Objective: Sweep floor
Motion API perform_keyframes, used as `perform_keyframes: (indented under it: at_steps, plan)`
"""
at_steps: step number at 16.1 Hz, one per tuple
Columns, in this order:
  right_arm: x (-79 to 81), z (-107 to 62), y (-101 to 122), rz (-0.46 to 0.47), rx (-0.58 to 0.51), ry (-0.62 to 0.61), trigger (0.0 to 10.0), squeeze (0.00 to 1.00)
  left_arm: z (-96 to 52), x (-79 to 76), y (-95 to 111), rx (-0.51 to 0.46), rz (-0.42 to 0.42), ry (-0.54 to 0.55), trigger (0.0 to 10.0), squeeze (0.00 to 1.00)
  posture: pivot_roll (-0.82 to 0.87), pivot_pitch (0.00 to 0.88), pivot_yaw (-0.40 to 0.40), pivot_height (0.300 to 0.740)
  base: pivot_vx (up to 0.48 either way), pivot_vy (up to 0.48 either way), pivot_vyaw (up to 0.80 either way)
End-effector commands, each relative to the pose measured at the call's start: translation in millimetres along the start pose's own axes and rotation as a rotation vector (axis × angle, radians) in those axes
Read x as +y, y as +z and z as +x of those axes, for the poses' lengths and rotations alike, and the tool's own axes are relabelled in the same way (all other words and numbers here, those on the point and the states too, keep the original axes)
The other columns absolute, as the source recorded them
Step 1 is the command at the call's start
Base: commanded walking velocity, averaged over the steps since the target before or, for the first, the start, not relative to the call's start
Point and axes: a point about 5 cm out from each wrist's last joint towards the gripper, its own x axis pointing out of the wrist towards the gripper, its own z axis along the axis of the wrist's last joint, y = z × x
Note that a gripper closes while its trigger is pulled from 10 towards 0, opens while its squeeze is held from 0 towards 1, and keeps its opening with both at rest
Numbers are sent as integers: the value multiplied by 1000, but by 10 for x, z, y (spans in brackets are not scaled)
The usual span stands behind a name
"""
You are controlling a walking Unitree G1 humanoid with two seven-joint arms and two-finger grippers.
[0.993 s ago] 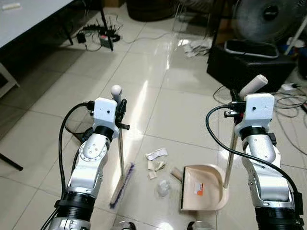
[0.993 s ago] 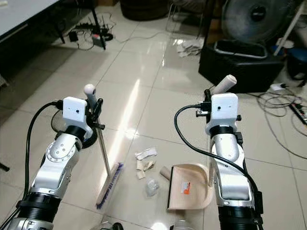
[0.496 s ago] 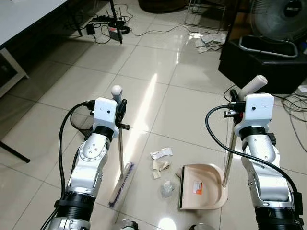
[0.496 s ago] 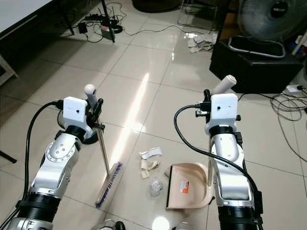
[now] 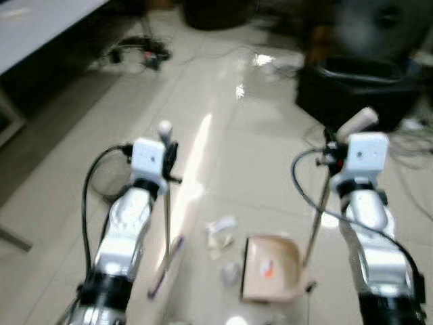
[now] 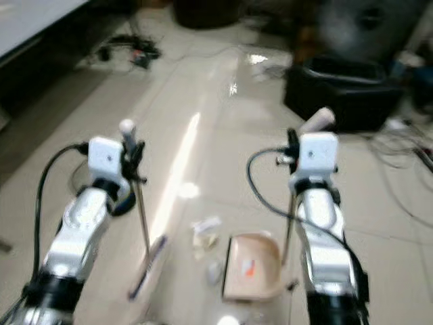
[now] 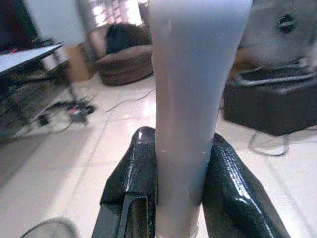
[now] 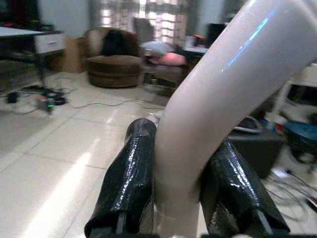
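Observation:
My left gripper (image 5: 170, 154) is shut on the pale broom handle (image 5: 166, 203); the broom's purple bristle head (image 5: 164, 267) rests on the tiled floor at lower left. In the left wrist view the handle (image 7: 187, 99) sits clamped between two black fingers (image 7: 132, 183). My right gripper (image 5: 329, 145) is shut on the upright handle (image 5: 315, 220) of the beige dustpan (image 5: 269, 268), whose pan lies flat on the floor. The right wrist view shows that handle's grip (image 8: 208, 109) between the fingers (image 8: 130, 173). Scraps of paper litter (image 5: 220, 233) lie between broom and dustpan. The eye views are blurred.
A black box (image 5: 355, 91) stands at the back right beside a fan. A table edge (image 5: 40, 27) and a tangle of cables (image 5: 139, 53) lie at the back left. In the wrist views a brown sofa (image 7: 121, 54) stands far off.
The whole picture has shifted and blurred, so the camera has moved. Both grippers hold their handles as before; the dustpan now sits slightly nearer the litter.

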Motion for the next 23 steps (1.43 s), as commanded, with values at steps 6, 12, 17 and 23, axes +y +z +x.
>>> perform_keyframes:
  at_steps: [6,12,17,23]
  plan:
    - [21,10,62,-22,-33,13,10000,0,2,64,86,-56,3,24,10000,0,-43,91,61,740,244,0,0]
    - [29,10,60,-26,-35,20,10000,0,0,104,75,-40,13,48,10000,0,-42,99,62,740,0,0,0]
    - [73,-14,-5,-16,-29,20,10000,0,15,85,4,-8,11,33,10000,0,-36,102,69,740,0,0,0]
    - [21,-60,-217,-169,36,-32,10000,0,142,66,-117,45,9,5,10000,0,-31,131,87,740,0,0,0]
